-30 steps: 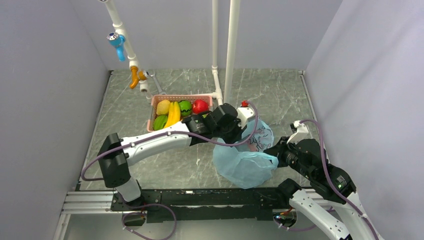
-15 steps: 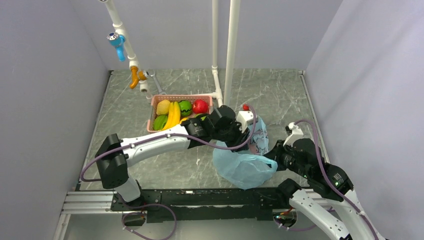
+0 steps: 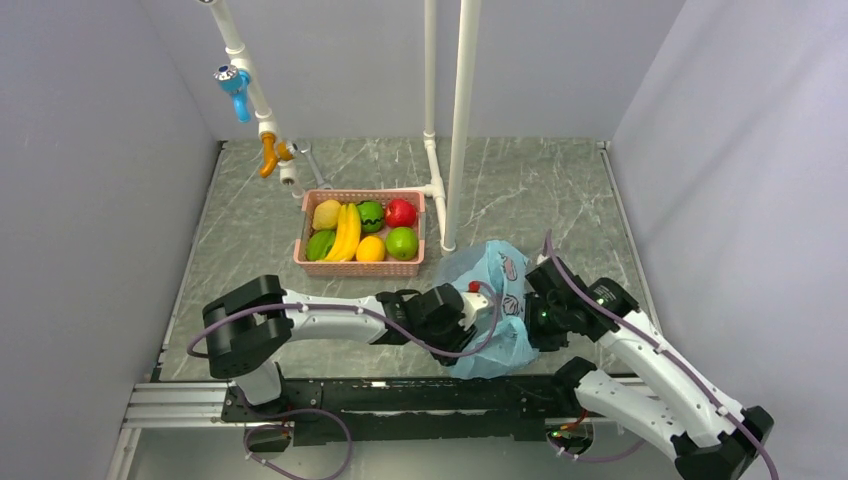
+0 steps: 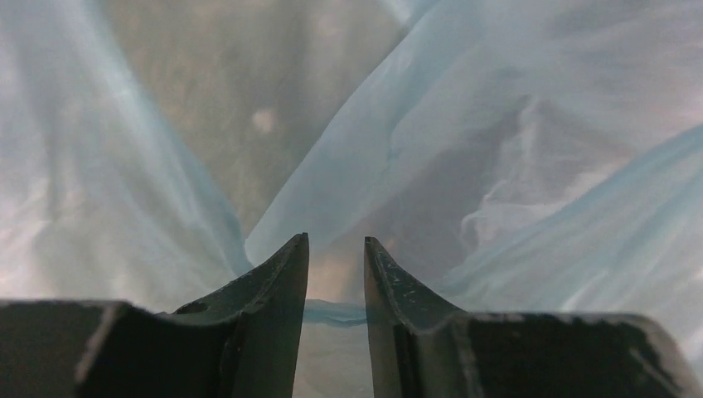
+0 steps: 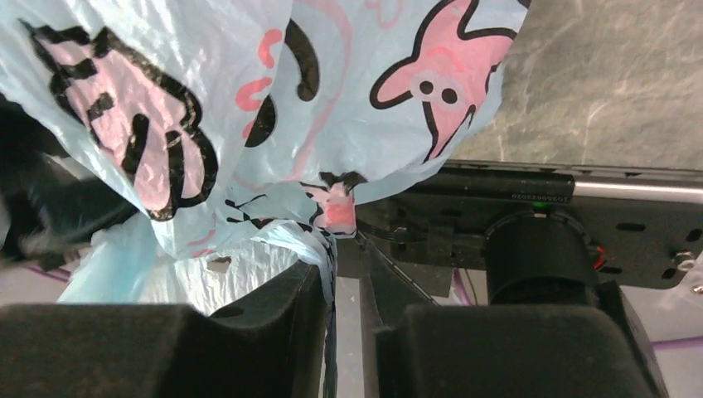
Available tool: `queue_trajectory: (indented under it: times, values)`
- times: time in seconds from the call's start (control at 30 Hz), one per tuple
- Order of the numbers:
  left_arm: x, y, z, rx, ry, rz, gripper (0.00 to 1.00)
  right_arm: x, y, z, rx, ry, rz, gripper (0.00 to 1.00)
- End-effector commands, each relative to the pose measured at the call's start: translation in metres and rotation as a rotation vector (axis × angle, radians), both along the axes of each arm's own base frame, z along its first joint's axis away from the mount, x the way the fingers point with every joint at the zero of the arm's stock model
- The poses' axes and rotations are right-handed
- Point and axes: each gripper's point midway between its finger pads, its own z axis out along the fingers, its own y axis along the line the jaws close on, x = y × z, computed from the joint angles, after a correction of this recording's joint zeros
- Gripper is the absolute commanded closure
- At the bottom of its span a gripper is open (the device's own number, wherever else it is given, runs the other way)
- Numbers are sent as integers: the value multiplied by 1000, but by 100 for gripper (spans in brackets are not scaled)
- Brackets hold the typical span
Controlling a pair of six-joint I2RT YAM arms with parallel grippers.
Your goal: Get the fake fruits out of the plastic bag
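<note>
1. While both arms crowd in on it, the plastic bag (image 3: 478, 268) sits crumpled on the counter (image 3: 250, 220), near the front edge and right of the middle, only a little apart from the pink basket (image 3: 360, 268).
2. The left arm (image 3: 335, 315) lies low along the front edge and reaches rightward, its wrist against the bag's left side.
3. Seen from that wrist, the left fingers (image 4: 282, 282) stand apart with a narrow slit between them. Pale blue film fills the view on every side, and a fold of it crosses the slit down near the fingers' roots.
4. The right arm (image 3: 640, 345) comes in from the right, its wrist against the bag's right side.
5. The right fingers (image 5: 390, 307) are nearly together, and a twisted strand of the bag runs down into the thin gap between them. It looks pinched, but I cannot tell whether they grip it or it merely lies there.
6. From the right wrist the bag shows pink cartoon animals outlined in black on the light-blue plastic.
7. The fake fruits I can see all lie in the basket:
   - Back row: a yellow pear (image 3: 326, 213), a striped watermelon (image 3: 370, 215) and a red apple (image 3: 400, 212).
   - Front row: another green fruit (image 3: 321, 245), an orange (image 3: 370, 249) and a green apple (image 3: 402, 243).
   - The bananas (image 3: 347, 232) lie slanted between the pear and the watermelon.
8. A white pole (image 3: 455, 120) rises from the counter just beside the basket's right side, toward the near corner, between basket and bag.
</note>
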Motion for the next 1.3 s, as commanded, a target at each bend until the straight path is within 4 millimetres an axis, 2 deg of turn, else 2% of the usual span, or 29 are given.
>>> queue_trajectory:
  times: [0.0, 0.1, 0.23, 0.37, 0.47, 0.53, 0.57, 0.63, 0.7, 0.8, 0.93, 1.03, 1.13, 1.27]
  values:
    - [24, -7, 13, -80, -70, 131, 62, 13, -1, 33, 49, -135, -54, 68]
    - [29, -8, 20, -104, -83, 161, 59, 33, 3, 63, 114, -298, -58, 48]
    - [34, -9, 34, -150, -108, 184, 50, 54, -2, 96, 72, -418, -30, 25]
    - [41, -10, 49, -151, -149, 192, 46, 77, 11, 149, 122, -592, 58, 6]
    - [45, -11, 63, -169, -177, 196, 45, 85, 32, 177, 221, -684, 144, 2]
    - [47, -11, 69, -183, -189, 205, 44, 88, 46, 182, 267, -676, 170, 5]
    - [47, -10, 72, -190, -193, 204, 43, 86, 57, 180, 310, -649, 198, 11]
    - [53, -7, 80, -198, -221, 236, 42, 73, 75, 169, 407, -587, 255, 31]
    - [60, -2, 86, -197, -251, 262, 40, 53, 84, 138, 480, -480, 279, 52]
    - [78, 10, 94, -170, -297, 309, 33, 22, 79, 91, 509, -323, 252, 66]
    - [109, 20, 98, -148, -286, 358, 32, -6, 74, 48, 521, -146, 192, 70]
    - [127, 26, 107, -159, -286, 403, 33, -12, 72, 17, 482, -38, 139, 71]
    - [132, 28, 130, -206, -292, 411, 32, -12, 64, -18, 387, 44, 89, 71]
    - [126, 29, 162, -271, -299, 399, 28, -3, 70, -50, 370, 75, 40, 72]
